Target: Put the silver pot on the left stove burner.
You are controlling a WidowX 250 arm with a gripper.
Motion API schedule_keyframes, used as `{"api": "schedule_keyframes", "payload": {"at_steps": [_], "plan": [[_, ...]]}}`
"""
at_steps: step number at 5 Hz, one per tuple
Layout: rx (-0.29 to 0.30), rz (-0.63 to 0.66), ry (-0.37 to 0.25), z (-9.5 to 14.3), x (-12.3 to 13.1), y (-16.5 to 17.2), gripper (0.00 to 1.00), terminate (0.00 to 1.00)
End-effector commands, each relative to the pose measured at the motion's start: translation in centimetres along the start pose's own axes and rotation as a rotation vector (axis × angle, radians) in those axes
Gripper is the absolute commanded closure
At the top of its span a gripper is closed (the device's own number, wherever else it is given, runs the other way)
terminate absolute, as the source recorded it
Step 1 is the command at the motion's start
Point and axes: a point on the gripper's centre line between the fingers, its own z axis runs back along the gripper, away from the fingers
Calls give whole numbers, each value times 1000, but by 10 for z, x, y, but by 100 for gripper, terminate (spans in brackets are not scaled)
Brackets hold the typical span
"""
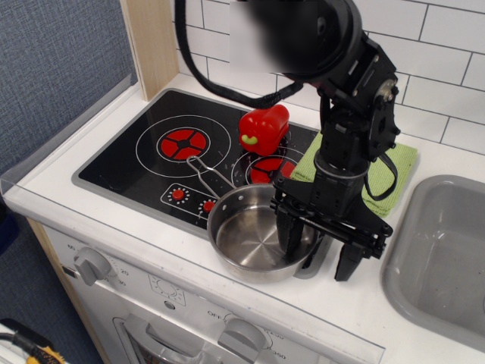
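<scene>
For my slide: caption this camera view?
Open gripper straddles silver pot's right rim; left burner bare.

The claw [318,249] straddles the silver pot's [254,241] right rim, jaws spread.

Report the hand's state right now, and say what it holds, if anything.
Hand: open, holding nothing; one finger is down inside the silver pot, the other outside its right rim.
</scene>
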Motion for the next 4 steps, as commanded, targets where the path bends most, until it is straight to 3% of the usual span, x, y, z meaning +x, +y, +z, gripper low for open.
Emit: {"api": "schedule_keyframes", "payload": {"at_steps": [1, 2, 3, 4], "plan": [[3, -25, -36, 5, 2, -2, 100, 0], [32, -6, -54, 12, 1, -5, 100, 0], [72, 45, -122, 26, -1, -12, 100, 0], [63, 137, -246, 56, -2, -14, 100, 0]]}}
